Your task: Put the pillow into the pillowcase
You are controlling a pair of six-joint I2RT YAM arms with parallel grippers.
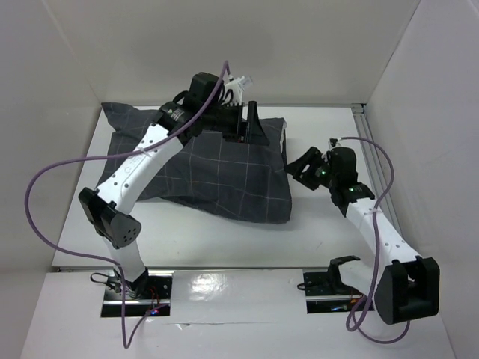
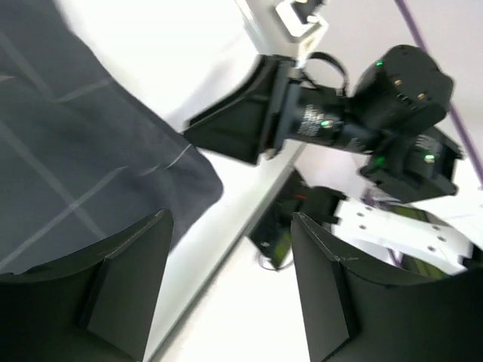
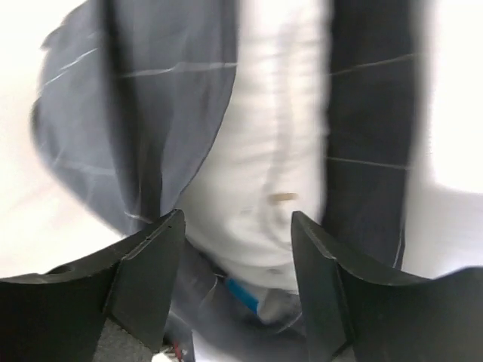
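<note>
Right fingers (image 3: 162,245) apart, holding nothing. Just ahead of them is the open end of the pillowcase (image 3: 166,98), with the white pillow (image 3: 272,151) showing between its edges. Left fingers (image 2: 147,249) apart too, empty — pillowcase corner lies left of them on the table (image 1: 224,235).

I stand at a smooth white table (image 1: 224,232) boxed in by flat matte white panels: a back wall (image 1: 299,45), a left wall (image 1: 37,112) and a right wall (image 1: 434,112). A thin silver metal rail (image 1: 360,112) sits at the far right corner. Just before me, a glossy white near strip (image 1: 239,288) shows bright glare.
</note>
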